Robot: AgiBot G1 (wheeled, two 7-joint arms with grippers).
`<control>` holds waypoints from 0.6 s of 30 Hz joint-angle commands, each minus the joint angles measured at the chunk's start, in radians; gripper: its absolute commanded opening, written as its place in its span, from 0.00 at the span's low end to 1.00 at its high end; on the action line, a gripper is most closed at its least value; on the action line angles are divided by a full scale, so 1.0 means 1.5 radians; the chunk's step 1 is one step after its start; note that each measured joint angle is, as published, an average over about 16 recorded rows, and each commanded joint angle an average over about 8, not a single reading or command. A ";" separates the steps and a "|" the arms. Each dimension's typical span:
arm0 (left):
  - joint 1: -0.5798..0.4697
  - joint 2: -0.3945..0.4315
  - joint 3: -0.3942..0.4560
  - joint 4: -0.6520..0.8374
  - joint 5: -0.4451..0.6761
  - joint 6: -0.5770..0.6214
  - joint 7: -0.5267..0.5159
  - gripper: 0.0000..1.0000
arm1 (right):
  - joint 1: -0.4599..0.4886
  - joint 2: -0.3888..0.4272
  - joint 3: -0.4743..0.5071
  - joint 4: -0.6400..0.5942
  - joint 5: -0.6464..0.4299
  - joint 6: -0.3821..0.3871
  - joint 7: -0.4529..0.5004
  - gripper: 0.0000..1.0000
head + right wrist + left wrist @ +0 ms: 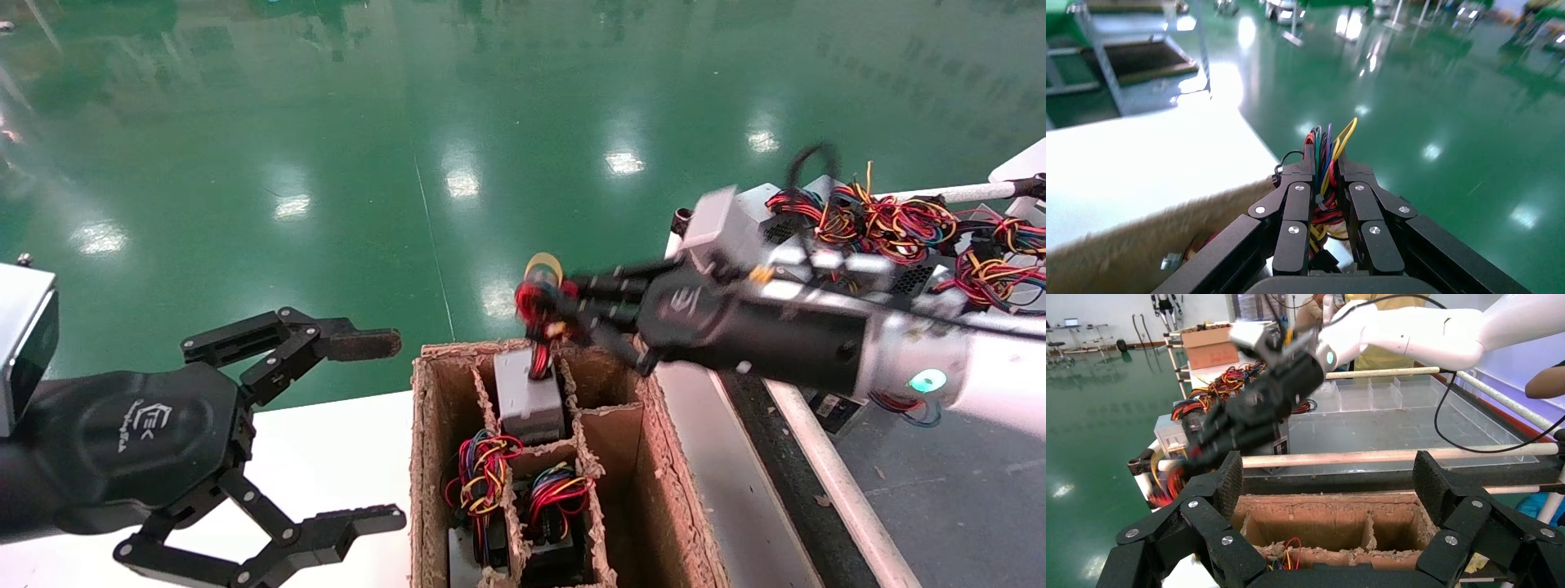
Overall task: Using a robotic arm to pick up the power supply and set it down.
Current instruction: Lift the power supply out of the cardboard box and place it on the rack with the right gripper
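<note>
The power supply (529,396), a grey metal box, hangs upright with its lower part inside a rear compartment of the cardboard box (421,425). Its red, yellow and black wires (539,314) rise from its top. My right gripper (546,317) reaches in from the right above the box and is shut on that wire bundle. In the right wrist view the coloured wires (1324,153) are pinched between the fingers of the right gripper (1326,168). My left gripper (384,431) hovers open over the white table (327,441), left of the box, holding nothing.
Two more wired units (482,474) (556,498) sit in the box's nearer compartments; its right-hand compartments (621,482) show no contents. A heap of power supplies with tangled wires (899,220) lies on the rack at the right. A pale rail (1389,457) runs to the right of the box. Green floor lies beyond.
</note>
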 commanded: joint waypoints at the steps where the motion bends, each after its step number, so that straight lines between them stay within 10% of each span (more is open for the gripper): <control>1: 0.000 0.000 0.000 0.000 0.000 0.000 0.000 1.00 | 0.000 0.009 0.012 0.015 0.015 0.004 0.004 0.00; 18: 0.000 0.000 0.000 0.000 0.000 0.000 0.000 1.00 | 0.044 0.183 0.160 0.167 0.090 0.150 0.117 0.00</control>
